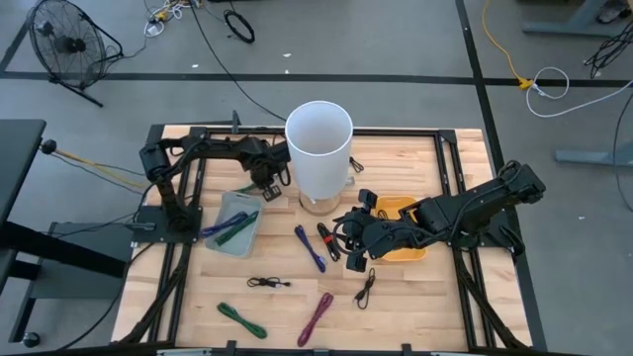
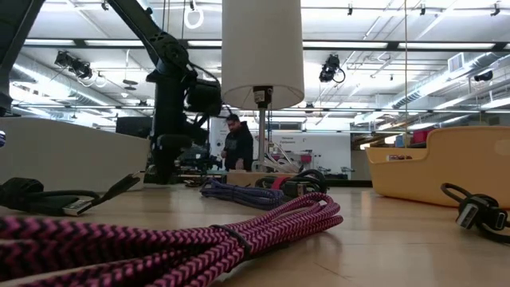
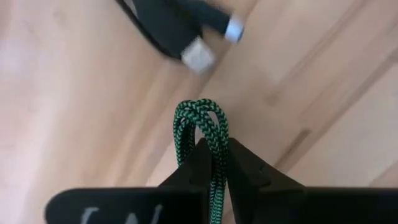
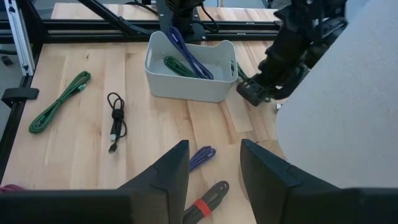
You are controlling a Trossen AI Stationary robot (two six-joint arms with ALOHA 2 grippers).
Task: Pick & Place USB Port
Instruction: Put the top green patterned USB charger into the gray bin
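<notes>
Beside the lamp, your left gripper [image 3: 211, 165] is angled down over the table [image 3: 74, 112], fingers pinching a green braided cable [image 3: 202, 127]; right gripper [image 4: 214, 163] hovers spread

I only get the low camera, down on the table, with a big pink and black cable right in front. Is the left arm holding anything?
Observer: Yes. The left wrist view shows the left gripper shut on a green braided cable, whose loop pokes out past the jaws.
Operator: Where's the other arm?
Observer: From above, the right gripper hangs over the middle of the table, beside the yellow bin.
Operator: Is it holding something too?
Observer: No. Its jaws stand open and empty above a black cable with a red band.
</notes>
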